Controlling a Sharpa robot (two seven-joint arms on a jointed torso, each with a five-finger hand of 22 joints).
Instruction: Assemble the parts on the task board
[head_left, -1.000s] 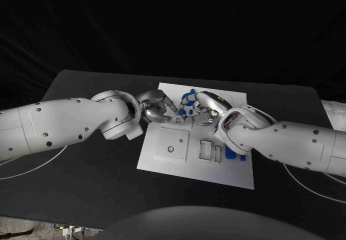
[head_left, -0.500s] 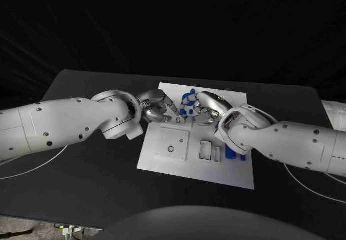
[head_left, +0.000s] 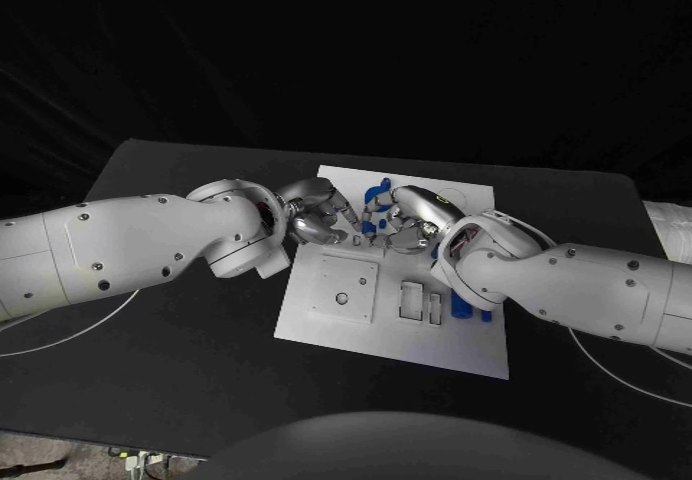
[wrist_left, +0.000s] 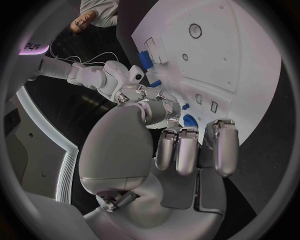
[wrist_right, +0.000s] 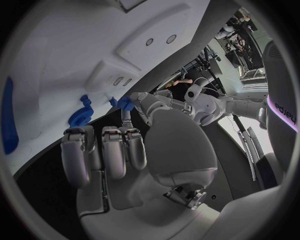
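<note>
Lying on the far part of the task board (head_left: 433, 345), near its middle: small blue parts (head_left: 379, 192), with both hands crowded just above. Sitting by the near right edge: more blue pieces (head_left: 464, 305). Moved a little since a moment ago: the left arm and hand, shifted slightly to the right. Barely shifted: everything else. Hard to tell for both hands: fingers bent, maybe pinching a blue bit, maybe not. Probably lining a part up, so fitting not yet done. Underneath it all: the black surface (head_left: 173, 360).
</note>
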